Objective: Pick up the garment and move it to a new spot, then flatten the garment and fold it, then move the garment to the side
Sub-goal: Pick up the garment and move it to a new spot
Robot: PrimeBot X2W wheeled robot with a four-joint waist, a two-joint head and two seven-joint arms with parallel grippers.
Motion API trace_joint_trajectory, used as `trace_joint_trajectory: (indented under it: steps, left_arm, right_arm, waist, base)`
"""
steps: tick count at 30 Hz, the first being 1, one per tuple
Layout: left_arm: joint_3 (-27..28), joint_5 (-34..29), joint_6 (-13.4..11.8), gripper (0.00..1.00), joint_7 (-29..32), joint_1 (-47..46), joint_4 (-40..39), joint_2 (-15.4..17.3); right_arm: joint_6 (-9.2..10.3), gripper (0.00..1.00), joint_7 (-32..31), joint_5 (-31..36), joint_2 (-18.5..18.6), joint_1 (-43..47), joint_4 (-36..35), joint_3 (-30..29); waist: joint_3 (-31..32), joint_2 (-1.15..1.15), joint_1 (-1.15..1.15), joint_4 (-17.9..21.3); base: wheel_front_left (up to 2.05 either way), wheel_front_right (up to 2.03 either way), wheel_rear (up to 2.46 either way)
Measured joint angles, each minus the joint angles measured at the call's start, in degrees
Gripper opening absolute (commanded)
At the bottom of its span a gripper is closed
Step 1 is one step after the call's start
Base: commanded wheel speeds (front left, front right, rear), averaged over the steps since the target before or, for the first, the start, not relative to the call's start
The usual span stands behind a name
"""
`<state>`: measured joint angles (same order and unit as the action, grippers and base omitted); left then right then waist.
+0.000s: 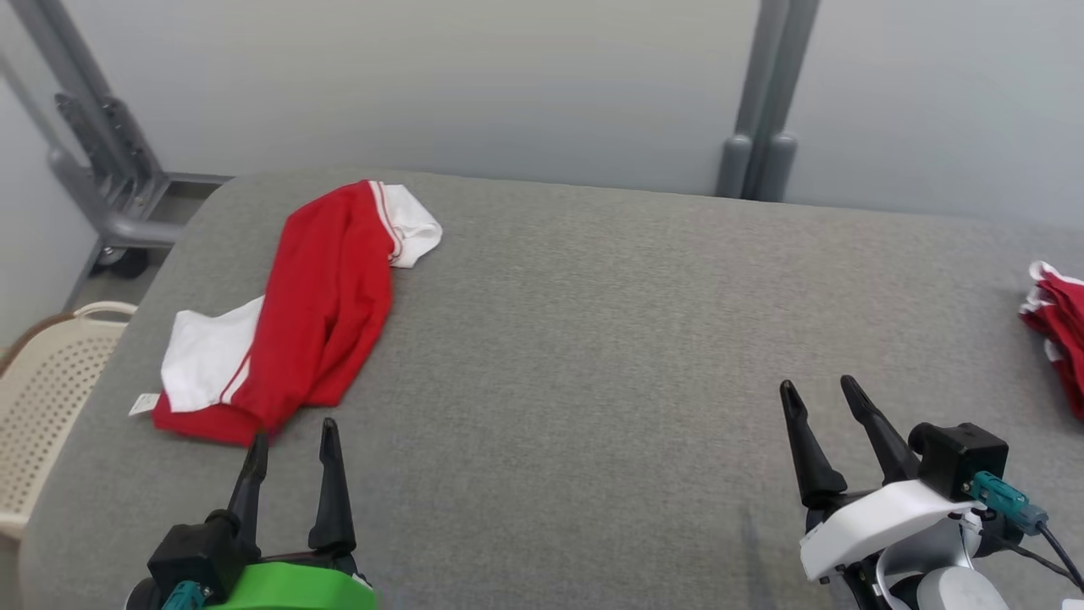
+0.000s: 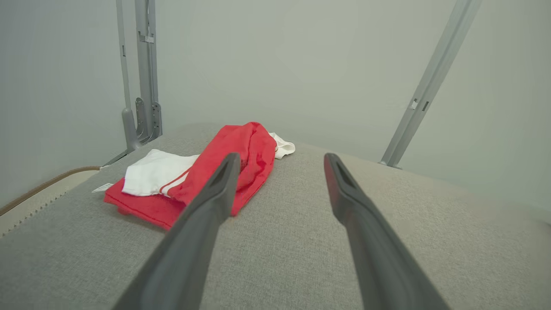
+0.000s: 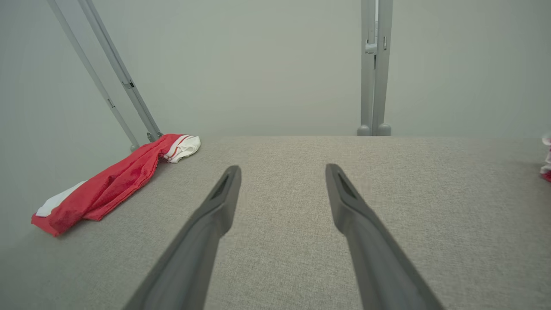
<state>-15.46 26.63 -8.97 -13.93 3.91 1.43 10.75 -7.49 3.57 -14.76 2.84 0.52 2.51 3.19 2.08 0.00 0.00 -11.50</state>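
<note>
Both grippers (left [image 1: 292, 432], right [image 1: 820, 388]) stood spread and empty over the grey table [image 1: 593, 339]; the red-and-white garment [image 1: 313, 305] lay crumpled just beyond the left one.

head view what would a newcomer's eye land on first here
The crumpled red and white fabric garment on the far left of the grey fabric-covered table, just beyond the open left gripper. Next, the open right gripper at lower right and a second red and white cloth bundle at the table's right edge.
</note>
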Motion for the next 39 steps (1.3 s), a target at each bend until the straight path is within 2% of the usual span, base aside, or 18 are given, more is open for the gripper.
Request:
trace_joint_trajectory:
  steps: [11,17,22,31,39]
  left_arm:
    - [1.0,0.1,-1.5,1.00,0.7,1.5,-2.8,1.0]
    - [2.6,0.5,-2.7,1.00,-0.1,3.5,-4.8,0.4]
    - [3.3,0.5,-2.9,1.00,-0.6,4.0,-5.5,-0.2]
    - [3.4,0.4,-2.9,1.00,-0.7,4.7,-5.5,-0.4]
    - [2.5,-0.1,-0.8,1.00,3.8,-1.0,-4.7,2.8]
  right_arm:
    - [0.01,1.00,1.2,-1.7,0.0,-1.4,2.3,3.2]
    - [0.00,1.00,1.0,-2.4,-0.1,-4.5,4.0,7.1]
    - [0.00,1.00,1.1,-2.7,-0.1,-6.3,5.5,8.3]
    - [0.00,1.00,1.9,-2.8,-0.1,-6.9,6.5,8.1]
    - [0.00,1.00,2.4,-2.6,-0.1,-6.0,5.7,4.5]
  waist:
    - [-0.2,0.00,0.00,-12.8]
    - [-0.9,0.00,0.00,-17.2]
    - [-1.7,0.00,0.00,-18.4]
    - [-1.5,0.00,0.00,-18.3]
    - [-1.1,0.00,0.00,-18.0]
  base:
    - [0.00,0.00,0.00]
    - [0.00,0.00,0.00]
    - [0.00,0.00,0.00]
    - [0.00,0.00,0.00]
    - [0.00,0.00,0.00]
